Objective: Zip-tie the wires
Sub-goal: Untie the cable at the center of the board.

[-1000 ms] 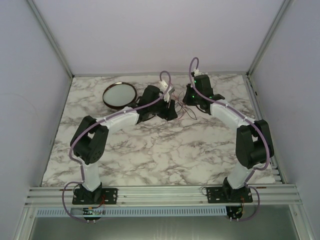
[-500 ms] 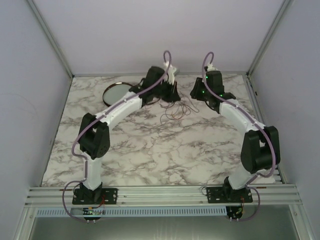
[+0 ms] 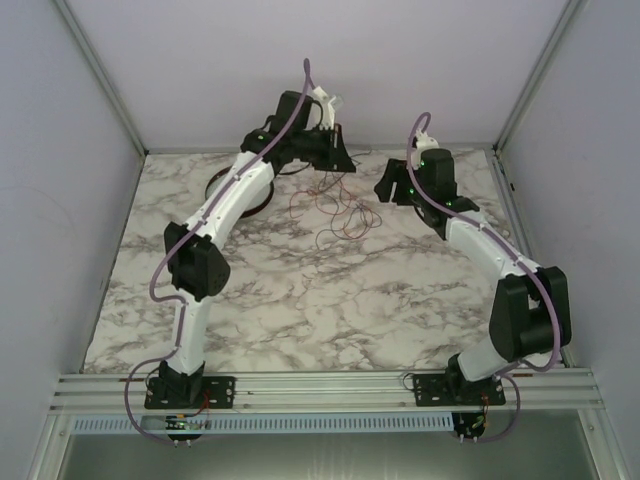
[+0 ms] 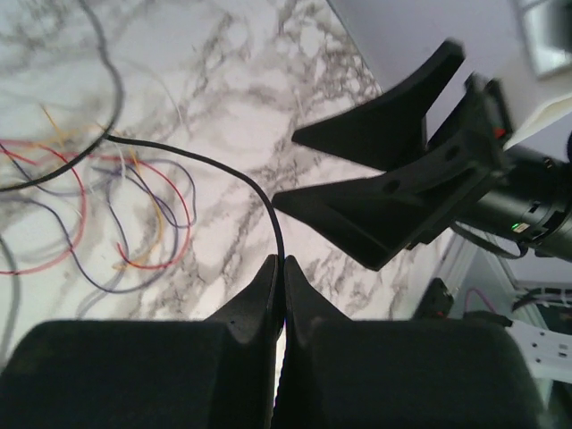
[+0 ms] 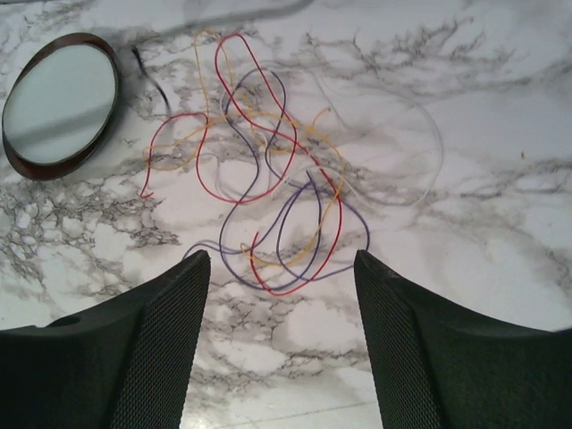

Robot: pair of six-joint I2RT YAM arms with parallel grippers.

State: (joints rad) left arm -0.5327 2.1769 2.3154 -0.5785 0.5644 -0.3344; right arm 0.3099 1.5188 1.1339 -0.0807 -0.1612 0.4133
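Observation:
The wires (image 5: 268, 179) lie loose on the marble table in red, purple, yellow and pale loops; they also show in the top view (image 3: 335, 210) and the left wrist view (image 4: 89, 206). My left gripper (image 4: 283, 261) is shut on a thin black strand (image 4: 223, 170) that curves away toward the wires. It hangs raised near the back wall (image 3: 335, 160). My right gripper (image 5: 281, 259) stands open above the table, just short of the tangle, with nothing between its fingers. In the top view it sits right of the wires (image 3: 385, 188).
A round dark-rimmed dish (image 5: 61, 103) lies left of the wires, partly covered by the left arm in the top view (image 3: 215, 188). The enclosure's back wall stands close behind both grippers. The right gripper's open fingers (image 4: 384, 179) fill the left wrist view's right side.
The left arm has risen and swung toward the back wall, its jaws shutting on the black strand. The right gripper has opened and drawn off to the right. The wires now lie uncovered.

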